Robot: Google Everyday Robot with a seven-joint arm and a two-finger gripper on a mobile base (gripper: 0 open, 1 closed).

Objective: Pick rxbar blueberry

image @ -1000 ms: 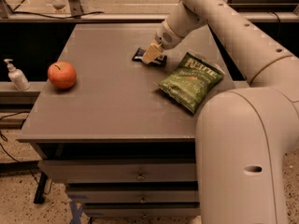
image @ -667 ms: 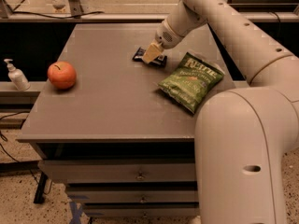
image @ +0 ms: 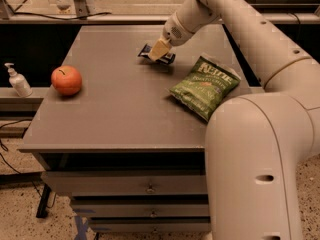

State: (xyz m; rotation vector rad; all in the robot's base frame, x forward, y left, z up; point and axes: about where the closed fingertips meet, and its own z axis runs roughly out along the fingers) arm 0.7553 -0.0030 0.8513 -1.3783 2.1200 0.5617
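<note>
I am holding the cream-coloured two-finger gripper point(image: 159, 49) on the rxbar blueberry point(image: 146, 51), a small flat bar in a dark navy wrapper. The bar is held just above the grey matte tabletop point(image: 115, 114), up and to the left of the green crinkly chip bag point(image: 205, 86) and apart from it. The gripper's tan end is covering the middle of the bar, with dark wrapper showing at either side. The claw is clamping the bar. The arm is reaching in above and behind the chip bag, likely so that the bag is not being disturbed. A round orange-red apple point(image: 66, 80) is sitting well to the left of the chip bag, clear of the approach. A white pump bottle point(image: 17, 80) is standing farther left, off the table. I am judging the bar just lifted.
</note>
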